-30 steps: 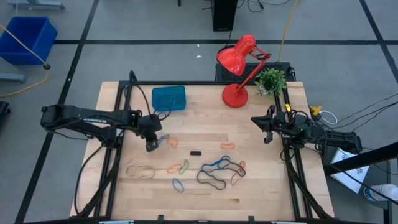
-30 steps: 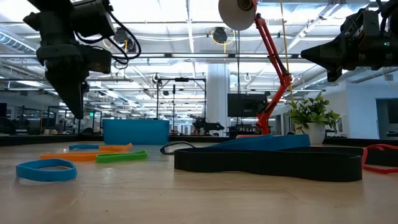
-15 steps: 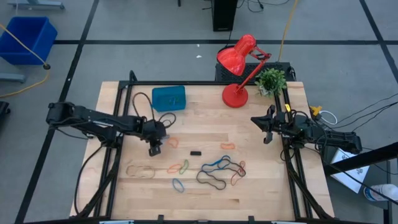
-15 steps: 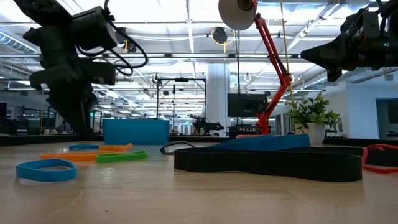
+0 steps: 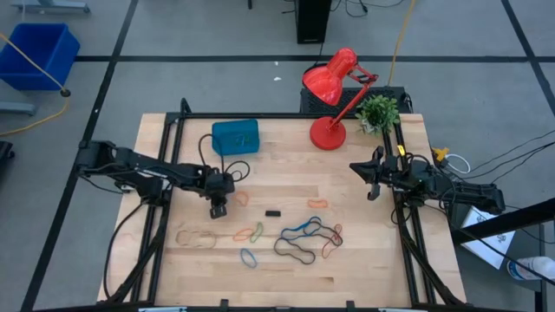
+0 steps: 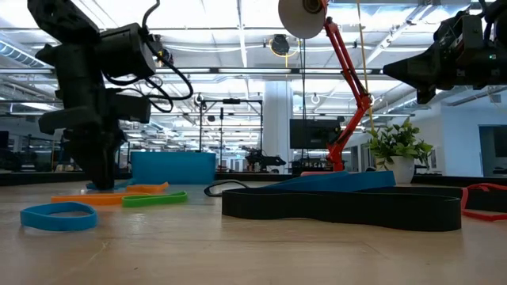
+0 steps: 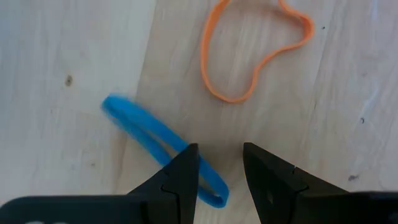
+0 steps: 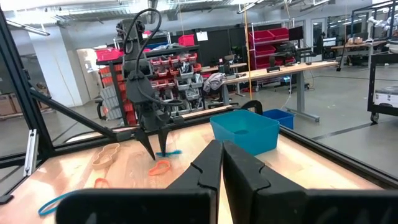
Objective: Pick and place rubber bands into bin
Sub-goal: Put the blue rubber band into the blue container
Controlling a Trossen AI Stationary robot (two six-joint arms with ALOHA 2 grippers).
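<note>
Wooden table (image 5: 364, 251) holds the teal bin (image 5: 235, 137) at its back-left, with no bands visible inside; we judge the sorting barely begun. Our left gripper (image 7: 219, 177), fingers spread, straddles a blue band (image 7: 158, 145) near the bin; many bands (image 5: 303, 238) remain scattered. Our right gripper (image 5: 373, 192) waits, pressed together.

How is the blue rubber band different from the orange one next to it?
The blue rubber band is a long, narrow, squashed loop; the orange rubber band spreads wide, with a wavy outline. The blue one looks thicker, the orange one thinner. One finger of the left gripper covers part of the blue band; the orange band lies clear of the fingers. Both lie on the wooden table.
</note>
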